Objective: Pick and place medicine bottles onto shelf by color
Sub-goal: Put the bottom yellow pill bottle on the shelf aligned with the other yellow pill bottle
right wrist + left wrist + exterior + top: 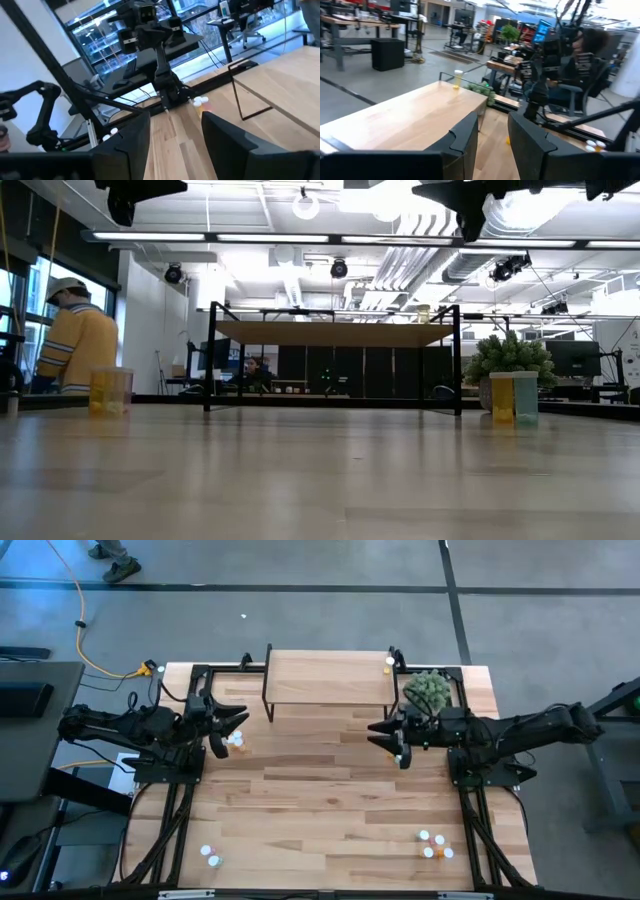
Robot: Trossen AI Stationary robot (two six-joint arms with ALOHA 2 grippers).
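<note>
Flanking the shelf, left end effector and right end effector, both apparently released, empty.

light wood shelf, black legs; yellow bottle; green plant.

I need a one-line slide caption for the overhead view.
Two dark arms hover with open left gripper and right gripper before the light wood shelf, one small yellowish bottle on its corner.
</note>
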